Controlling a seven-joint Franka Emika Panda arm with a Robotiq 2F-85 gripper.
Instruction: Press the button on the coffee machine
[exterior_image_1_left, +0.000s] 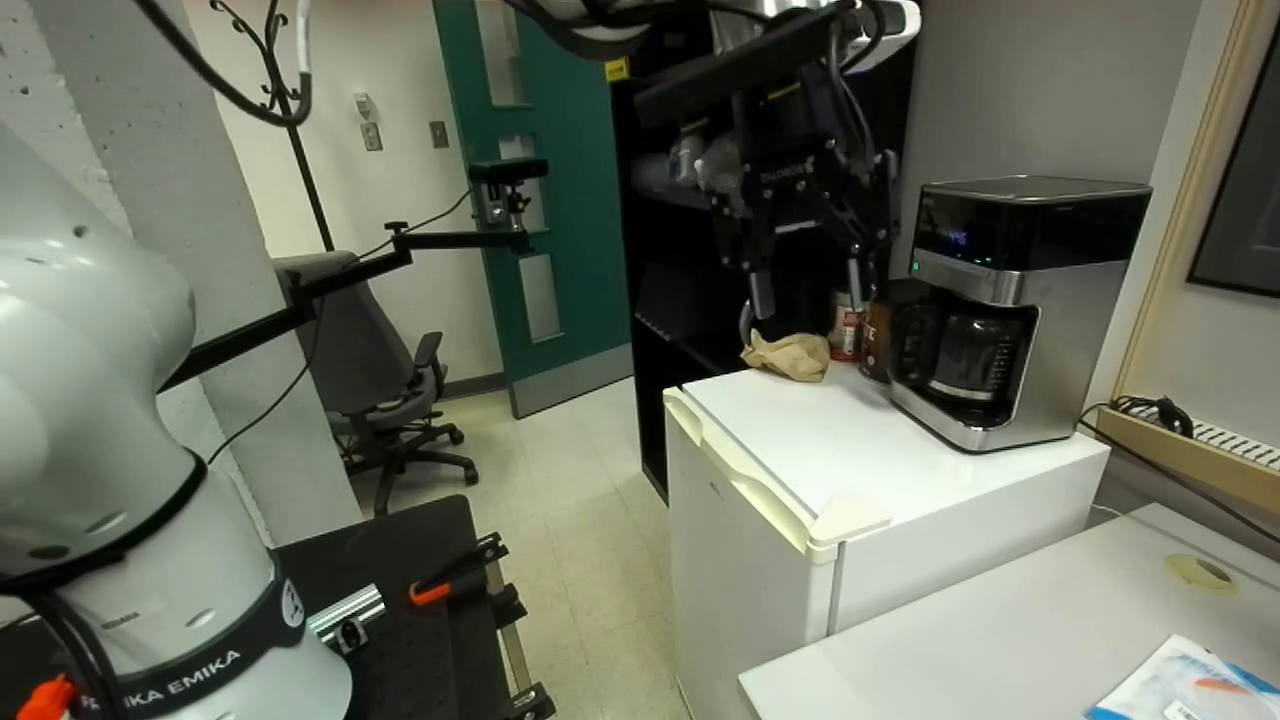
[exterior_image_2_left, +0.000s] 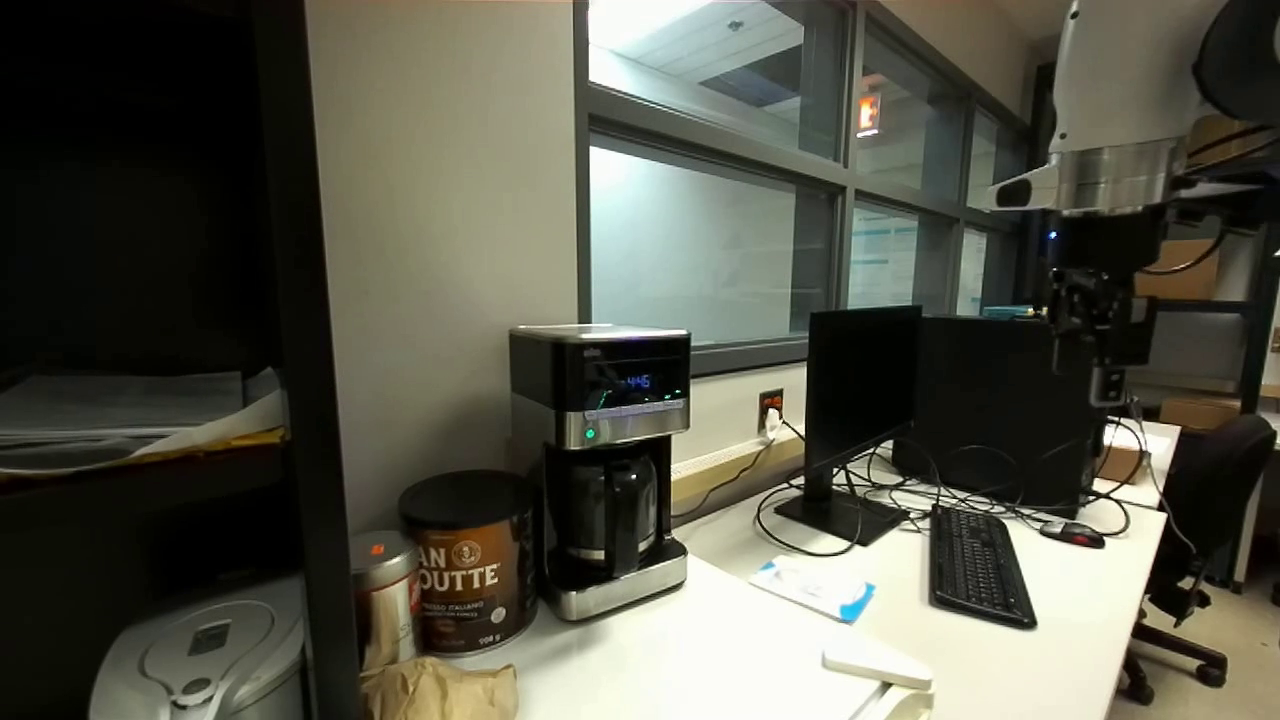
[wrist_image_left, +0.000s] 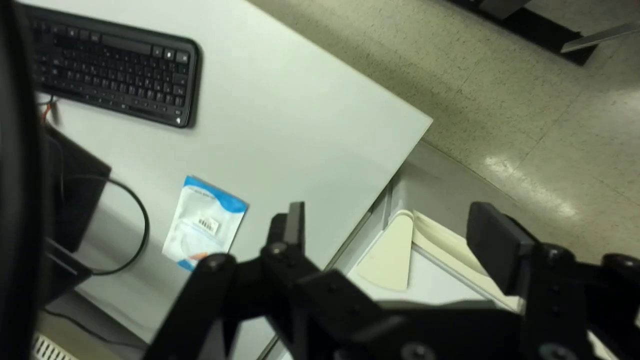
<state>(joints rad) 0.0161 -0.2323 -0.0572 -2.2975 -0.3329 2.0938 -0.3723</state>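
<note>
Jaws spread: gripper (wrist_image_left: 392, 230) has its fingertips well apart in the wrist view. Left to right, in an exterior view: tin (exterior_image_2_left: 385, 600), crumpled brown paper bag (exterior_image_2_left: 440, 690) near it, coffee canister (exterior_image_2_left: 470, 570); just beside that, drip coffee maker (exterior_image_2_left: 622, 425) on white mini fridge (exterior_image_1_left: 820, 450), blue display (exterior_image_2_left: 637, 382) and green light (exterior_image_2_left: 590, 433) lit, carafe (exterior_image_2_left: 590, 505) in recess. Then packet (exterior_image_2_left: 815, 588) and black keyboard (exterior_image_2_left: 982, 565) on white desk (exterior_image_2_left: 1085, 600); far right, gripper, well apart from coffee maker.

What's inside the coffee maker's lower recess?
A dark coffee carafe stands inside the coffee maker, its handle facing out. The carafe covers the surface directly beneath it and much of the back wall. How full it is can't be told.
</note>
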